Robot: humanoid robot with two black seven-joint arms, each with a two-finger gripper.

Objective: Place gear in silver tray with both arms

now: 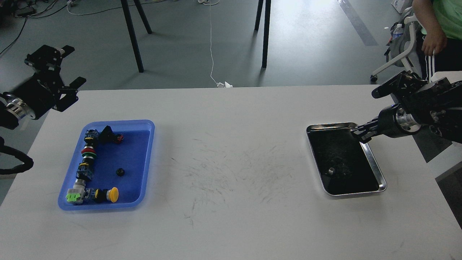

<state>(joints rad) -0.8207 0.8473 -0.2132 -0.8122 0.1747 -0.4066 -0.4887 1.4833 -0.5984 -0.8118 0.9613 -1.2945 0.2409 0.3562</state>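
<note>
The right claw hangs over the far right corner of the silver tray, its fingers nearly closed and holding a small grey part. No gear lies in that tray yet. The left claw is spread open, above the bench edge, far left of the tray, beyond the blue tray. I'd judge a small dark piece there is next: come straight down, pinch it squarely

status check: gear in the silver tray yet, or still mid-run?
Still mid-run: no gear lies in the silver tray yet. Only the right claw holds a small part: the left claw is open and raised off the table's left edge; the right claw hangs nearly closed at the tray's far right rim. Left: set the part in the tray, then retract the arms.
</note>
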